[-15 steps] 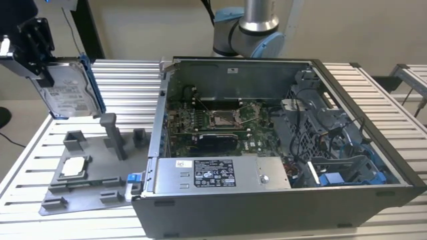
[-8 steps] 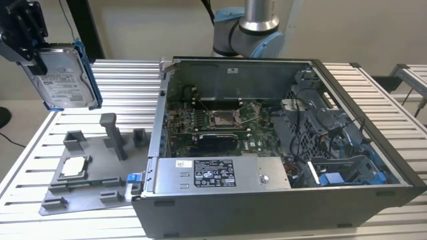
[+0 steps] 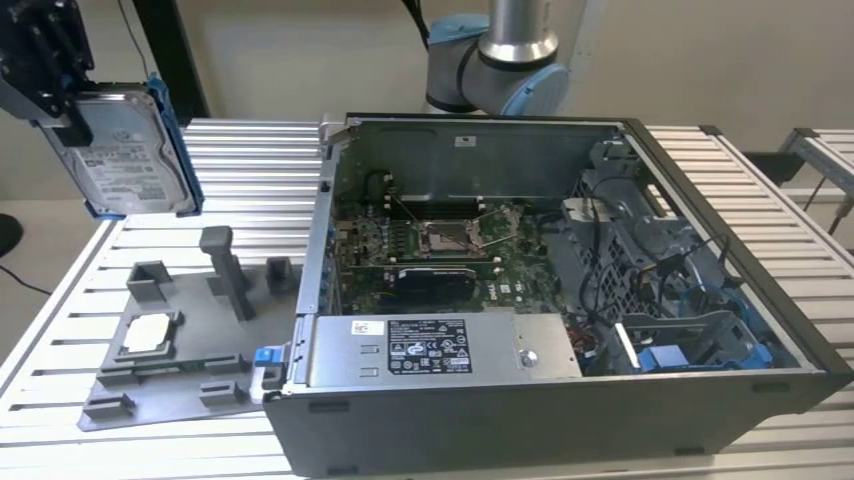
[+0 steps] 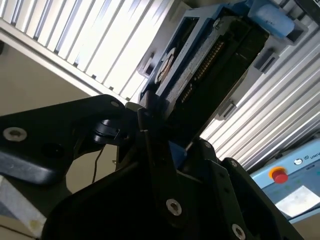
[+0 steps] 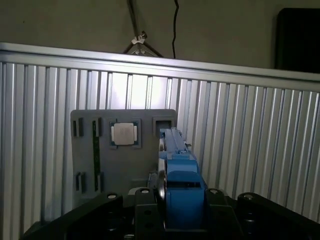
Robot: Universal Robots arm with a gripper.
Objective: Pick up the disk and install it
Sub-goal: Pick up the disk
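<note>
The disk (image 3: 127, 150), a silver-grey drive with a white label in a blue carrier, hangs upright in the air at the exterior view's far upper left, above the table's edge. My gripper (image 3: 64, 100) is shut on its upper end. In the second wrist view the disk (image 4: 210, 65) juts away from the black fingers (image 4: 150, 125), its circuit-board side showing. In the first wrist view the disk (image 5: 176, 170) stands edge-on between the fingers, its blue carrier facing the camera, high above the grey fixture.
An open computer case (image 3: 561, 410) takes up the table's middle and right, with blue drive-bay parts (image 3: 667, 355) at its near right. A grey fixture plate (image 3: 187, 360) with upright posts holds a small square chip (image 3: 147, 333). The arm's base (image 3: 514, 60) stands behind the case.
</note>
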